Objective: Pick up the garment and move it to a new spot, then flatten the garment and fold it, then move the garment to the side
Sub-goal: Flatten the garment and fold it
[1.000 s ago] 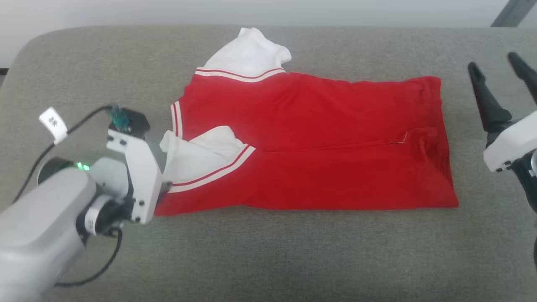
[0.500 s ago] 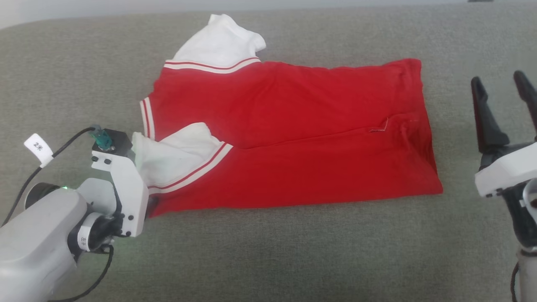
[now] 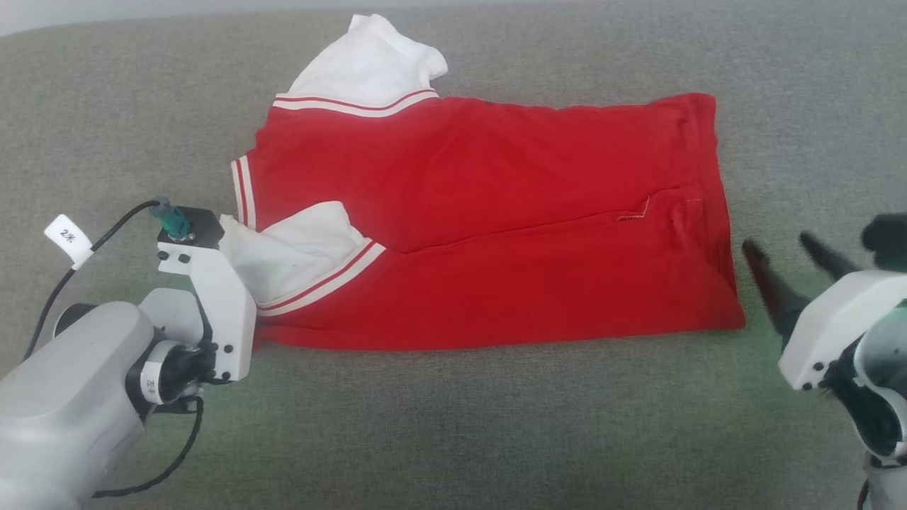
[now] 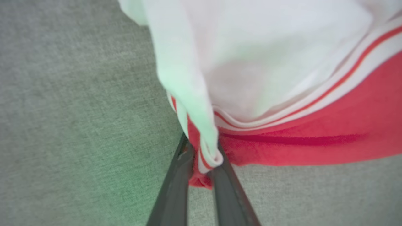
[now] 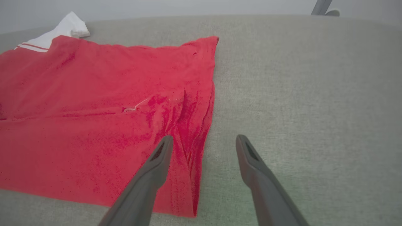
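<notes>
Left wrist view: the left gripper (image 4: 202, 163) is clenched on the jersey (image 4: 314, 131), its two fingers pinching a bunched corner where red cloth, striped trim (image 4: 345, 84) and a white panel (image 4: 251, 56) meet; the rest of the cloth spreads away over the grey surface (image 4: 78, 125).

Right wrist view: the right gripper (image 5: 204, 139) is released, fingers spread wide across the jersey's right edge, one over red cloth and the other over bare surface; I cannot tell whether either touches.

Head view: the jersey lies folded lengthwise across the middle of the surface, white panels at its left end, the left gripper at its near left corner and the right gripper, blurred, just beside its near right corner.

Risks, as I judge them: the right finger may slide between layers and catch only the top one, so the fold opens on lifting; if the left pulls before the right has hold, the thin cloth drags and skews; the bunched pinch may let the panel slip out.

Against a second ago: the whole picture has shifted, so the camera moved; the right gripper has come down from upright beside the far right edge to the near corner; the left has just closed on the same corner; the jersey's shape is unchanged.
</notes>
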### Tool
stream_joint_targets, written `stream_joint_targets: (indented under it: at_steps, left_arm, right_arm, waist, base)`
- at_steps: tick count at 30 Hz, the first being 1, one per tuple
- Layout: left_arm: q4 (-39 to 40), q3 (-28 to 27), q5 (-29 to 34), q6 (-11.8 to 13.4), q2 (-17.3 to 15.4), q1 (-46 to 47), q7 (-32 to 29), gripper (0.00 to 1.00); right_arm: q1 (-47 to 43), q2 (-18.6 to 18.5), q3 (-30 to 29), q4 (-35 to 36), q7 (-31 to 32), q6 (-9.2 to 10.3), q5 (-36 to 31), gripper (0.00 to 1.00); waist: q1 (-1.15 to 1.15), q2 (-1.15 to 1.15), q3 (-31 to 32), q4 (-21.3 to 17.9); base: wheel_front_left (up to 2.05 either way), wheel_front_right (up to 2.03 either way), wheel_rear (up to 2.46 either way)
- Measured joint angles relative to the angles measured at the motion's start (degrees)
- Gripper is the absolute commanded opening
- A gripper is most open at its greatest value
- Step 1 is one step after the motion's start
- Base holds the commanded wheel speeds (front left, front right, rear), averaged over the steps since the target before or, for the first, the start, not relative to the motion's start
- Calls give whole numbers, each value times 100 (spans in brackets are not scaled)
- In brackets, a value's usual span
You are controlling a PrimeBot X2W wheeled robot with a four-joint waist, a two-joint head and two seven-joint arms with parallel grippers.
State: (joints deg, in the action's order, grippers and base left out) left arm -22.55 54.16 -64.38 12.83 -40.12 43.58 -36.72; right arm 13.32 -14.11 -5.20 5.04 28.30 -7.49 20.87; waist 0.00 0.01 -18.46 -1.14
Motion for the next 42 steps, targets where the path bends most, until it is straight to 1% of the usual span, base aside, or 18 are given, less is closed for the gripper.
stream_joint_targets:
  at_steps: [5, 11, 17, 18, 19, 25, 30, 34, 37, 42]
  left_arm:
    - [-44, 19, 16, -68, 113, 41, 35, 0]
    - [-114, 49, 43, -147, 274, 134, 58, 0]
    - [-199, 54, 51, -201, 408, 182, 137, 0]
    - [-211, 65, 54, -202, 424, 188, 154, 0]
    - [-223, 74, 64, -209, 442, 197, 159, 0]
    - [-236, 81, 56, -243, 472, 203, 177, 0]
    - [-30, 148, 81, -164, 343, 190, 46, 0]
    - [447, 219, 68, 34, 76, 15, -213, 0]
    - [831, 260, 56, 227, -91, -126, -353, 0]
    - [1555, 308, 57, 615, -383, -370, -491, 0]
  right_arm:
    - [-17, -140, 189, -336, 881, 0, 257, 100]
    - [163, -299, 415, -837, 1417, 1, 383, 100]
    - [492, -510, 758, -1269, 1789, 2, 438, 100]
    - [534, -578, 843, -1296, 1837, 2, 438, 4]
    - [567, -623, 886, -1324, 1870, 2, 441, 0]
    - [610, -743, 953, -1366, 1984, -5, 595, 0]
    - [538, -956, 942, -1172, 2209, -4, 691, 0]
    - [342, -1179, 928, -799, 2495, -4, 940, 0]
    - [185, -1336, 865, -570, 2681, -4, 991, 0]
    - [-101, -1405, 677, -162, 2950, -4, 1039, 0]
  waist:
    - [0, 0, -16, 97]
    - [0, 0, -57, 252]
    - [0, 0, -96, 384]
    - [0, 0, -96, 400]
    - [0, 0, -94, 416]
    - [0, 0, -24, 463]
    - [0, 0, 80, 467]
    - [0, 0, 199, 466]
    - [0, -1, 259, 476]
    - [0, -1, 307, 495]
  base:
    - [0, 0, 0]
    - [0, 0, 0]
    - [0, 0, 0]
    - [0, 0, 0]
    - [0, 0, 0]
    - [0, 0, 0]
    - [0, 0, 0]
    - [0, 0, 0]
    - [0, 0, 0]
    - [0, 0, 0]
